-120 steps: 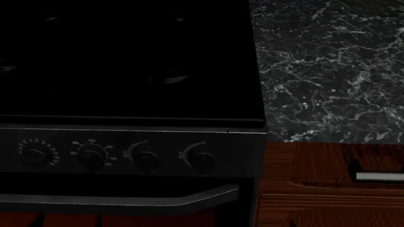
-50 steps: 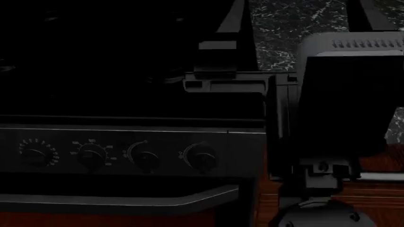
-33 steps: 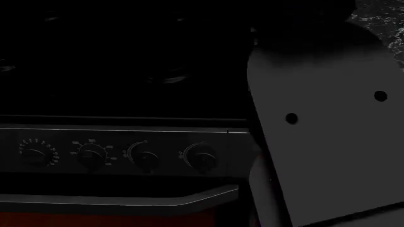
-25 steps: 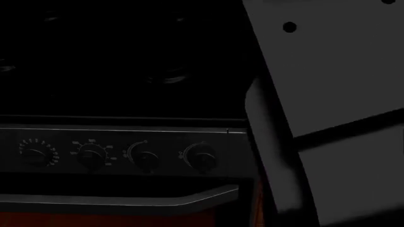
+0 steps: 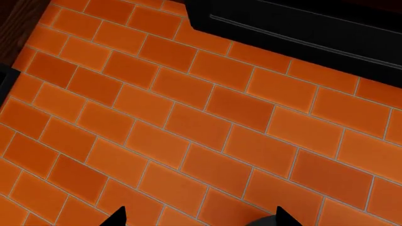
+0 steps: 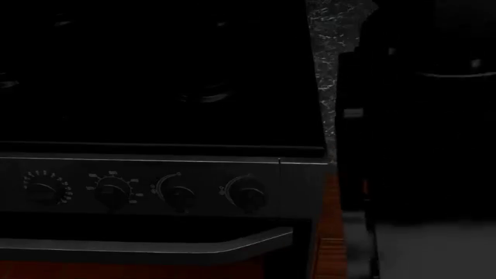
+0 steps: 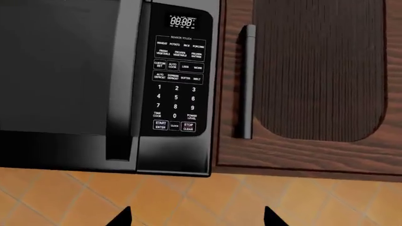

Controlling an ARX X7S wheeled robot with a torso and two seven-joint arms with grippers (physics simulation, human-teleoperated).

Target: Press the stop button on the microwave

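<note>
Fingertips of the right gripper (image 7: 197,217): two dark points spread wide, holding nothing. Beyond them, the black microwave (image 7: 107,84); its small red-outlined stop button (image 7: 188,126) sits at the keypad's corner nearest the dark wooden cabinet door (image 7: 314,80). Left gripper (image 5: 199,217): tips likewise parted, empty, over orange brick tiles (image 5: 188,141). Head view dark; right arm probably the black mass (image 6: 419,116) beside the black stove (image 6: 155,116).

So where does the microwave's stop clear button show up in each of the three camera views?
Right wrist view: the stop/clear button sits in the keypad's last row, beside the clock button.
Left wrist view: not in it.
Head view: not in it; mostly the stove.
Shared landmark: orange tiling in both wrist views.
</note>
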